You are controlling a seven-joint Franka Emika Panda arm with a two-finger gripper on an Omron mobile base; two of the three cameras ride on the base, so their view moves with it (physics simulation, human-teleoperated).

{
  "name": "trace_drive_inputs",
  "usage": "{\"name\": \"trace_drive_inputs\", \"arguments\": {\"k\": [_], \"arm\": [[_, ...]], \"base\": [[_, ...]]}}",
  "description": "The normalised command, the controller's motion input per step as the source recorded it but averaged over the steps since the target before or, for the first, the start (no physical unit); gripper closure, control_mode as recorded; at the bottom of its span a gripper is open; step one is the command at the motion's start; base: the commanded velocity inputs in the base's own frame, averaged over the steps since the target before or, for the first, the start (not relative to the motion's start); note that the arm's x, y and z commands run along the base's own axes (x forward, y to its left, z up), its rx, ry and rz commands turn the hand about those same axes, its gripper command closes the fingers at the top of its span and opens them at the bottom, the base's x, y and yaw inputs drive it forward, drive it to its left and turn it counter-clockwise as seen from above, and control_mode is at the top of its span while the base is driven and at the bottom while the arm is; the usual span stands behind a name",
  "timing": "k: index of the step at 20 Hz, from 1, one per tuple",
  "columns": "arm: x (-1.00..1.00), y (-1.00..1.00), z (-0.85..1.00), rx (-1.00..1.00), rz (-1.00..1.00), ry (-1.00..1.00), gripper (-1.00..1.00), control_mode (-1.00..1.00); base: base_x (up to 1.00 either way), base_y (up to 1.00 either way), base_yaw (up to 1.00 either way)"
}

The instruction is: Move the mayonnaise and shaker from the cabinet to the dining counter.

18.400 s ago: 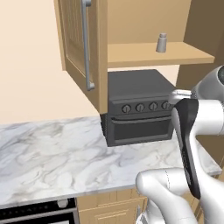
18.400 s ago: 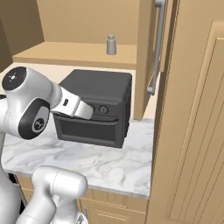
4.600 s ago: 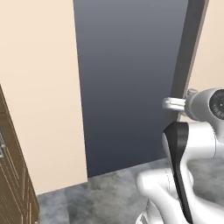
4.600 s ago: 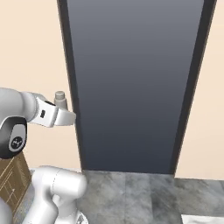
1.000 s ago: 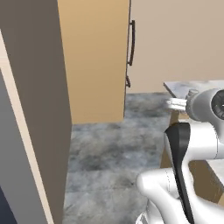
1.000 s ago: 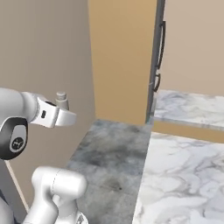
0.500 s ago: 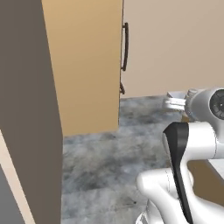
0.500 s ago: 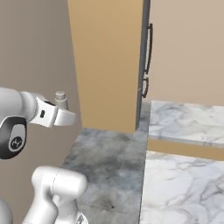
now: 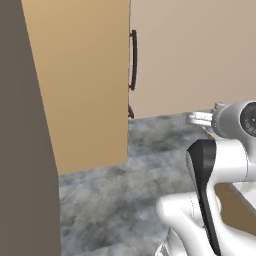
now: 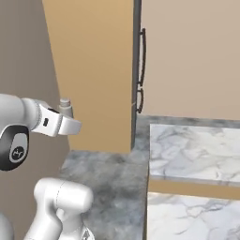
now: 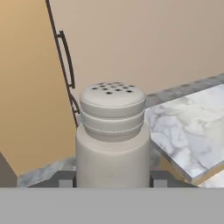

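Jaws pinch the shaker [image 11: 112, 135] from 2 sides low on its body, as the hand view shows it standing upright at the centre of the frame with its perforated cap on top and the finger tips [image 11: 65, 179] flanking its base. In the right base view the gripper [image 10: 65, 123] sits at the left middle of the frame with the shaker's cap poking above it, over the dark mottled floor [image 10: 112, 187]. A tall tan cabinet [image 10: 93, 70] with a dark bar handle [image 10: 142, 51] fills the upper centre, and a marble-topped counter [image 10: 197, 145] runs along the right; judging by its look, this is likely the dining counter. The step in hand appears to be the carry. To do it well, keep the shaker vertical and the grip steady while the base drives, approach the marble top squarely, clear its edge with room to spare, lower until the base sits flat well in from the rim, and only then release.
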Motion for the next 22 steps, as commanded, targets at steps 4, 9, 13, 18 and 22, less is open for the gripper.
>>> {"name": "trace_drive_inputs", "arguments": {"k": [4, 9, 13, 18, 22], "arm": [[0.00, 0.00, 0.00, 0.00, 0.00, 0.00, 1.00, 1.00], [0.00, 0.00, 0.00, 0.00, 0.00, 0.00, 1.00, 1.00], [0.00, 0.00, 0.00, 0.00, 0.00, 0.00, 1.00, 1.00], [0.00, 0.00, 0.00, 0.00, 0.00, 0.00, 1.00, 1.00], [0.00, 0.00, 0.00, 0.00, 0.00, 0.00, 1.00, 1.00]], "base": [[0.75, 0.14, -0.23], [0.76, 0.17, -0.22], [0.77, 0.28, -0.20], [0.74, 0.28, -0.24], [0.72, 0.25, -0.28]]}}
